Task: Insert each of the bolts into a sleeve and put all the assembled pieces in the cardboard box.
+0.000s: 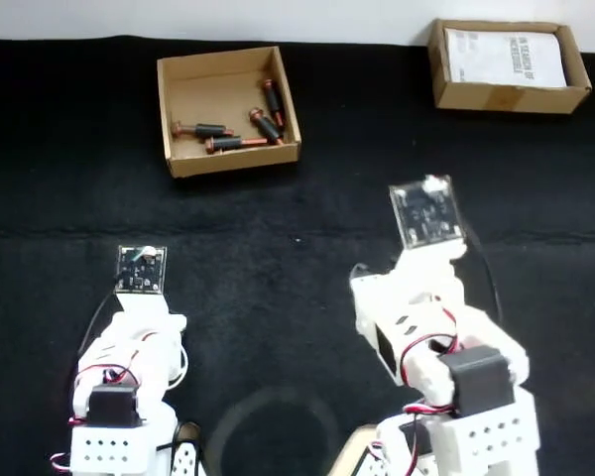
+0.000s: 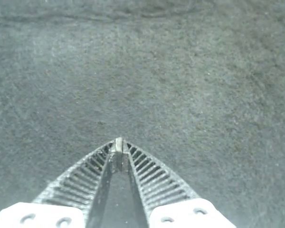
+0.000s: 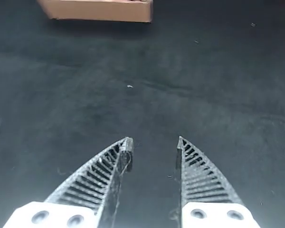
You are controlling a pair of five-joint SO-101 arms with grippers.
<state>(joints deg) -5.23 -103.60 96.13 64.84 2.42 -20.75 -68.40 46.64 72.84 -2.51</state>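
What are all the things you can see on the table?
cardboard box: one, brown, far side, left of middle.
bolts in sleeves: four, copper with black sleeves, inside that box.
second box: one, brown, far right corner.
printed sheet: one, white, in the second box.
cloth: one, black, covers the table.
left arm: one, white, near edge.
right arm: one, white, near edge.
left end effector: one, black, shut, over cloth.
right end effector: one, black, open, over cloth.
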